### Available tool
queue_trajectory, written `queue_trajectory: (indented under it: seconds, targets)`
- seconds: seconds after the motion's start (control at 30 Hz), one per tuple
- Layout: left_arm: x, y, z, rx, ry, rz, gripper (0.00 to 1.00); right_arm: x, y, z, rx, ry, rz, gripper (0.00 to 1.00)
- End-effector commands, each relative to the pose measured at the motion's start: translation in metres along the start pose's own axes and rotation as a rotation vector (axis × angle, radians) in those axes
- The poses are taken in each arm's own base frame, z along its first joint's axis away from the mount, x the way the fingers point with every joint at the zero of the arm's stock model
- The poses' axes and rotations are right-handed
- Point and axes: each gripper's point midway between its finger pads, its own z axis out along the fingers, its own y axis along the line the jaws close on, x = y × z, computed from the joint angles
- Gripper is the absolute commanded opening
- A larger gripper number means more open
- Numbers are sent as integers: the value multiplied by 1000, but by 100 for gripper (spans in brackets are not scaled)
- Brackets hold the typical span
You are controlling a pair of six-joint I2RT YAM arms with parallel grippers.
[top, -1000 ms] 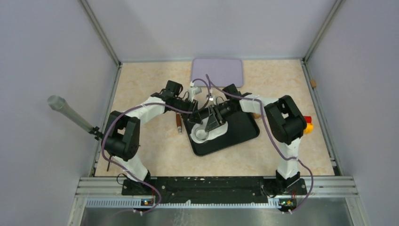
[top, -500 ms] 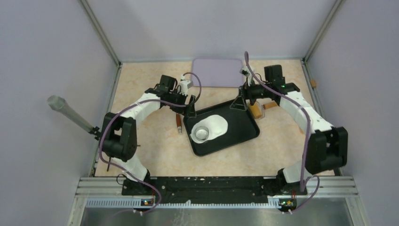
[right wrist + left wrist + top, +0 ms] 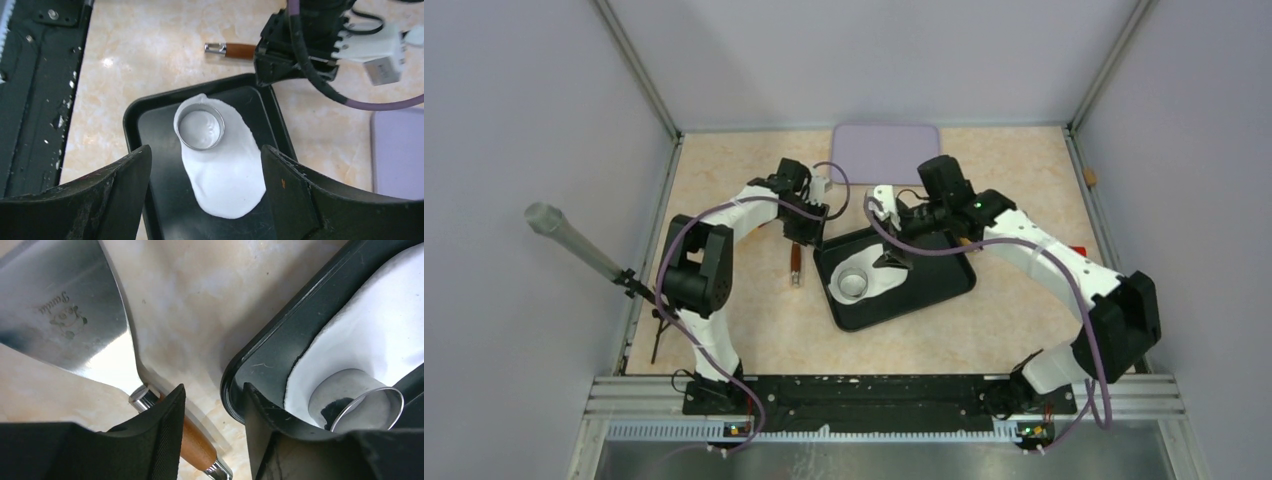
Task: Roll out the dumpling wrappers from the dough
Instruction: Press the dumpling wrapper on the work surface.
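The dough [image 3: 882, 272] is a flattened irregular white sheet on the black tray [image 3: 944, 285]. A metal ring cutter [image 3: 854, 283] stands on its near-left end. No separate small wrapper discs show. My right gripper [image 3: 892, 257] hangs open above the dough; in the right wrist view its fingers [image 3: 120, 190] straddle the dough [image 3: 227, 180] and the cutter [image 3: 200, 125]. My left gripper [image 3: 808, 228] is open and empty at the tray's far-left corner, over a scraper's wooden handle [image 3: 192, 440]. The left wrist view also shows the tray rim [image 3: 260, 355], dough [image 3: 370, 335] and cutter [image 3: 352, 400].
The scraper lies left of the tray, its steel blade [image 3: 65, 305] on the table and its handle [image 3: 796, 262] pointing to the near side. A purple mat [image 3: 886, 152] lies at the back. A grey rod [image 3: 574, 242] sticks out at the left wall.
My right arm swung out to the far right and has come back over the dough, open. The cutter stays on the dough. My left gripper shifted slightly over the scraper handle.
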Motion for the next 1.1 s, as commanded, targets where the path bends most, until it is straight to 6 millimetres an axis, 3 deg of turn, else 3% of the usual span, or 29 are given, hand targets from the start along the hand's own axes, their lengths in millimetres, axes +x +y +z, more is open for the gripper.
queue_trajectory:
  seconds: [0.0, 0.13, 0.27, 0.37, 0.47, 0.77, 1.07]
  targets:
    - [-15, -4, 0, -7, -9, 31, 39, 4, -16, 14, 15, 61, -112, 78]
    - [-14, -9, 10, -8, 25, 58, 19, 20, -7, 32, -32, 136, -187, 77]
    - [-18, -12, 17, -3, 37, 73, 14, 39, -1, 48, -59, 209, -257, 78]
    - [-21, -12, 20, -7, 35, 89, 15, 42, 2, 58, -81, 226, -270, 78]
    - [-24, -11, 23, -3, 35, 114, 0, 44, 6, 69, -97, 255, -293, 78]
    - [-39, -26, 34, 119, 34, 248, 0, 70, -1, 98, -132, 366, -362, 80]
    - [-30, -33, 38, 190, 48, 321, 0, 93, 0, 109, -183, 418, -369, 81]
